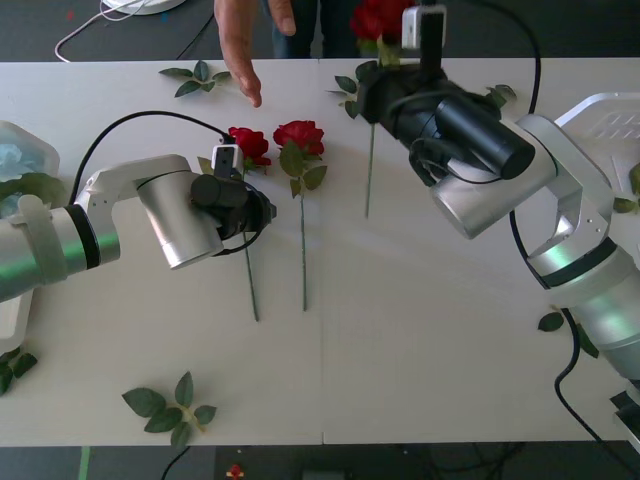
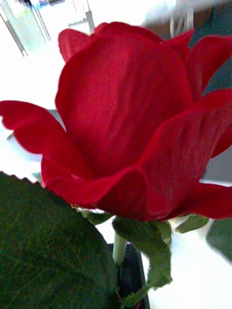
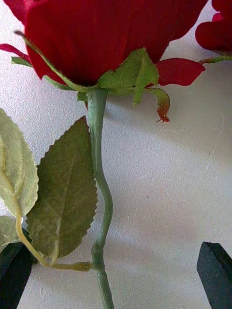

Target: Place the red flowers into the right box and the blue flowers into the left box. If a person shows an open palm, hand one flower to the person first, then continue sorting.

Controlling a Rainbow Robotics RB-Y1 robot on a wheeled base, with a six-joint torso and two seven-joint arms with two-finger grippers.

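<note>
My right gripper (image 1: 374, 72) is raised over the far side of the table, shut on the stem of a red rose (image 1: 378, 18). That bloom (image 2: 130, 125) sits just past the black fingers (image 2: 129, 275), and its stem hangs down toward the table. Two more red roses (image 1: 248, 143) (image 1: 299, 135) lie side by side mid-table. My left gripper (image 1: 255, 208) is open low over the left one, its stem (image 3: 99, 193) between the fingers (image 3: 215, 273). A person's hand (image 1: 240, 45) with extended fingers reaches in over the far edge. Pale-blue flowers (image 1: 22, 160) lie in the left box (image 1: 8, 310). The right box (image 1: 612, 110) is at the far right.
Loose green leaf sprigs lie at the far edge (image 1: 197, 80), near the front (image 1: 170, 405), at the left edge (image 1: 10, 365) and on the right (image 1: 550, 321). A black cable (image 1: 130, 125) arcs over my left arm. Bare table lies between the roses and the right arm.
</note>
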